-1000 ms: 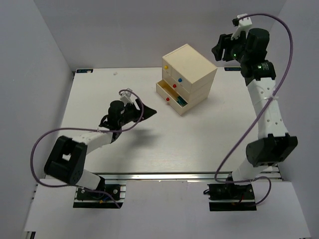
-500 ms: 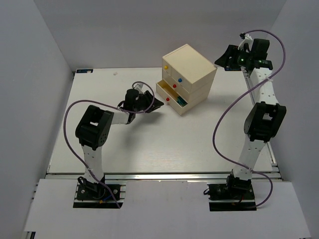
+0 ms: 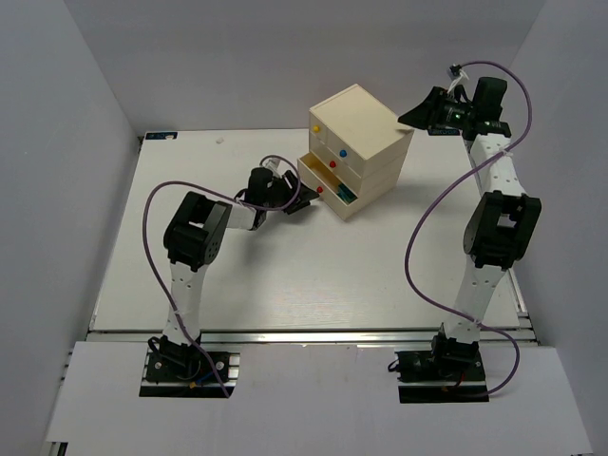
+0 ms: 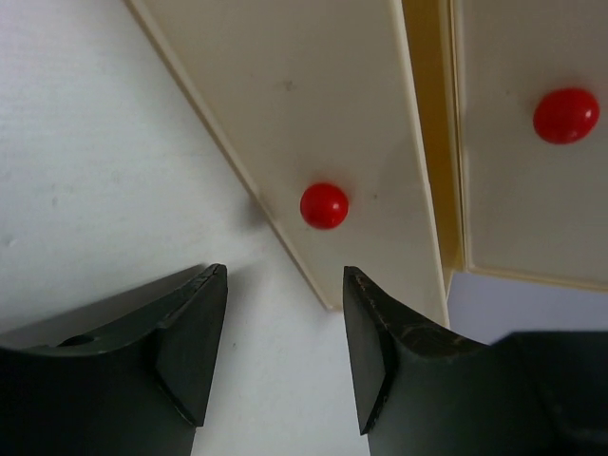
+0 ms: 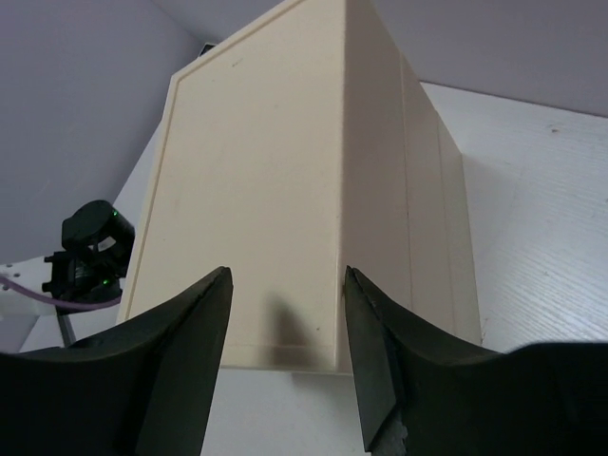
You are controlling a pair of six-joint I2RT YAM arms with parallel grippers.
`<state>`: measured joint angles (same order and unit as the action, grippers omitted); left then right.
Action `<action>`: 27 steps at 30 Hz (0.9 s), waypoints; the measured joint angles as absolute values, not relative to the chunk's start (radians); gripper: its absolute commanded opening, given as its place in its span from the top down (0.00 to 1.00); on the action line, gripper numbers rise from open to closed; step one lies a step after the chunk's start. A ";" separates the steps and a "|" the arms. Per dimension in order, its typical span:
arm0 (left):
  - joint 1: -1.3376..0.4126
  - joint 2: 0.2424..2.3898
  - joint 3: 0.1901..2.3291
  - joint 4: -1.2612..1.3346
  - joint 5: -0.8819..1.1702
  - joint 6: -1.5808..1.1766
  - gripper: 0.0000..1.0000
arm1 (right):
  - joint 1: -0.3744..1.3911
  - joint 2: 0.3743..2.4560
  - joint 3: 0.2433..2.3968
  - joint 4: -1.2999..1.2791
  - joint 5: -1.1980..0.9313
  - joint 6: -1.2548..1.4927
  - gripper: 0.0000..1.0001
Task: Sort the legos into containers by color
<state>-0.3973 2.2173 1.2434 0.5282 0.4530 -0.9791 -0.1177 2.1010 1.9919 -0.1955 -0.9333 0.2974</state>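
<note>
We judge the sorting nearly finished. We spot no loose bricks on the bench (image 3: 380, 266), and teal-blue legos (image 3: 345, 196) lie in the pulled-out bottom drawer (image 3: 306, 171) of the cream chest (image 3: 366, 123), which stands at the bench's far middle. Shutting that drawer seems to be what is left.

The left end effector (image 4: 283, 285) is spread and empty, just short of the drawer's red knob (image 4: 324, 205); only its wrist view shows that gap. The right end effector (image 5: 285, 285), also spread and empty, hovers by the chest's top. Only the overhead view shows the drawer's contents.
</note>
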 measured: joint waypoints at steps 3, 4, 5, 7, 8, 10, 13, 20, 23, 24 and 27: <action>-0.397 2.254 1.285 0.539 0.454 -0.986 0.38 | -0.118 2.103 1.967 -0.177 -0.947 0.306 0.47; -0.397 2.267 1.295 0.545 0.457 -0.993 0.38 | -0.118 2.104 1.965 -0.180 -0.951 0.307 0.48; -0.396 2.276 1.306 0.550 0.460 -0.996 0.38 | -0.119 2.107 1.965 -0.181 -0.954 0.305 0.48; -0.396 2.291 1.326 0.554 0.461 -1.000 0.38 | -0.118 2.111 1.965 -0.184 -0.954 0.296 0.49; -0.396 2.300 1.337 0.559 0.461 -1.005 0.39 | -0.118 2.114 1.965 -0.186 -0.955 0.287 0.51; -0.396 2.320 1.355 0.575 0.465 -1.017 0.39 | -0.118 2.118 1.965 -0.192 -0.953 0.273 0.56; -0.395 2.341 1.376 0.589 0.480 -1.031 0.41 | -0.119 2.120 1.965 -0.210 -0.949 0.244 0.61; -0.397 2.397 1.462 0.589 0.498 -1.042 0.46 | -0.120 2.123 1.990 -0.268 -0.939 0.162 0.71; -0.402 2.419 1.501 0.588 0.502 -1.050 0.51 | -0.120 2.123 1.999 -0.290 -0.938 0.137 0.75; -0.405 2.424 1.508 0.591 0.502 -1.054 0.52 | -0.120 2.123 2.002 -0.296 -0.937 0.128 0.77; -0.409 2.435 1.523 0.605 0.501 -1.063 0.53 | -0.120 2.133 2.034 -0.338 -0.937 0.097 0.79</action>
